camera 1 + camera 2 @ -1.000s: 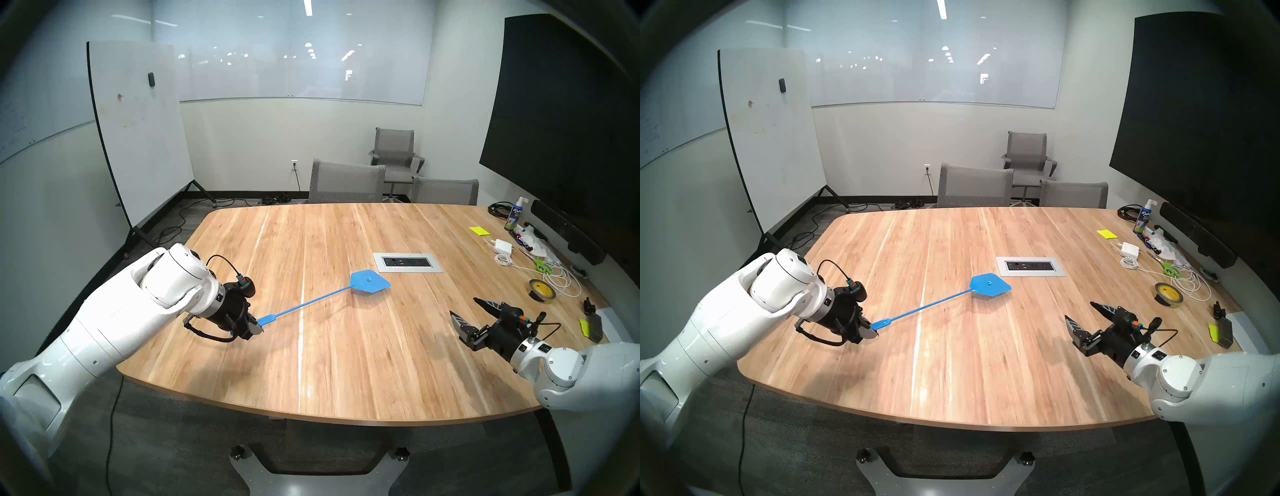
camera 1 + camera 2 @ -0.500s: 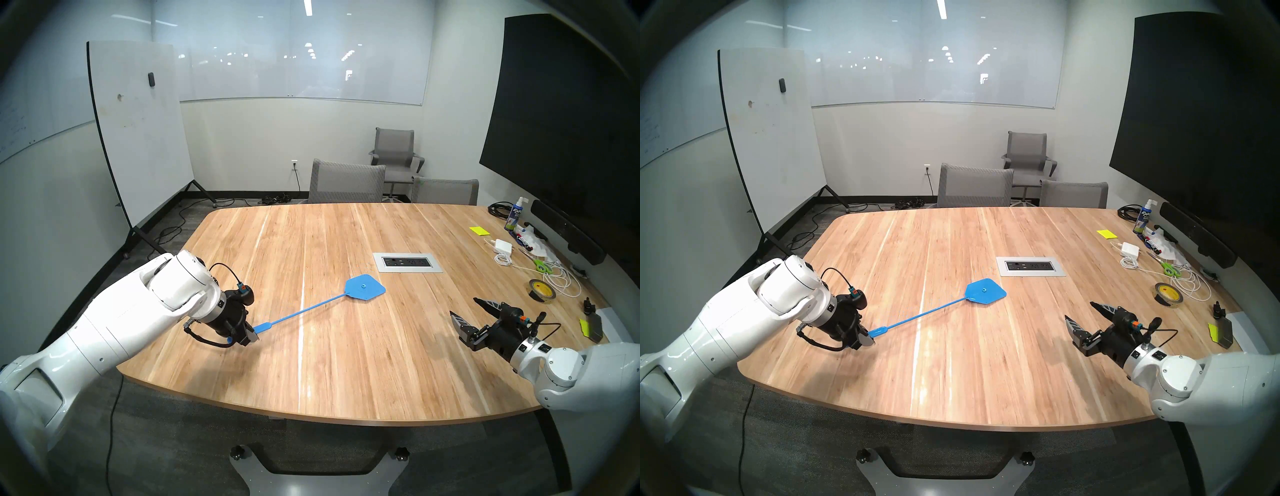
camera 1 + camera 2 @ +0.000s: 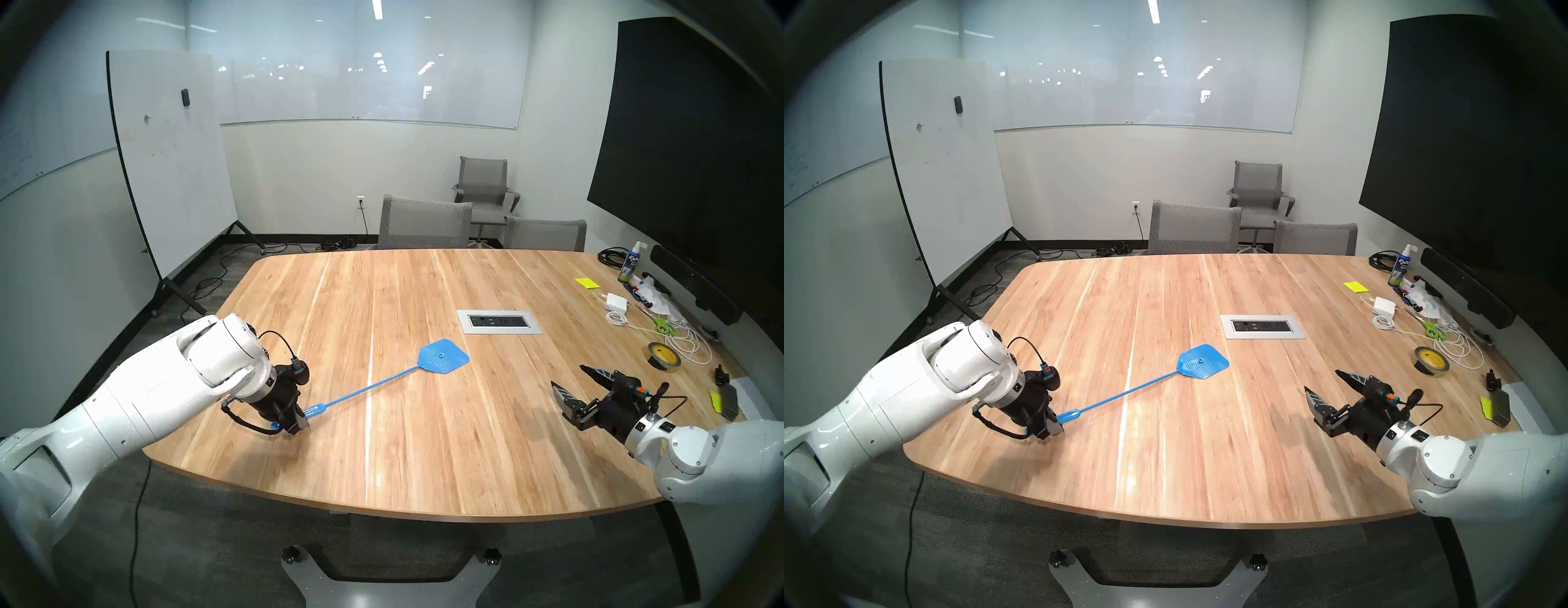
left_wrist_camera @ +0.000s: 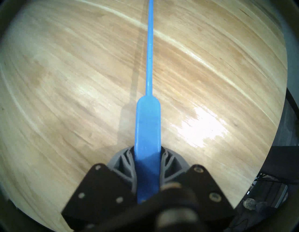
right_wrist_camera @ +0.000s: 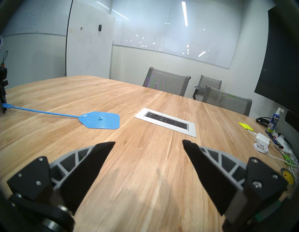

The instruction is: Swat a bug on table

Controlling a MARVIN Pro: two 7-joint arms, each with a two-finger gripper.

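My left gripper [image 3: 302,420] [image 4: 148,150] is shut on the flat grip end of a blue fly swatter [image 3: 443,356] near the table's left front edge. The thin shaft runs out to the right and away. The mesh head [image 3: 1204,361] [image 5: 100,122] lies low and flat on the light wood table [image 3: 424,446], a little short and left of the silver outlet panel [image 3: 499,321]. On the right my right gripper [image 3: 568,375] [image 5: 148,141] hovers open and empty well above the wood. I cannot make out the bug in any view.
Clutter lines the table's right side: a tape roll [image 3: 664,356], a white charger with cable [image 3: 616,301], green scissors [image 3: 664,326], a spray bottle [image 3: 632,265] and yellow notes [image 3: 587,282]. Grey chairs [image 3: 424,220] stand at the far edge, and a whiteboard [image 3: 169,161] stands to the left.
My left arm has drawn back toward me and lowered. The swatter head slid from beside the panel's near left corner toward the near left and flattened out. The right arm stayed still.
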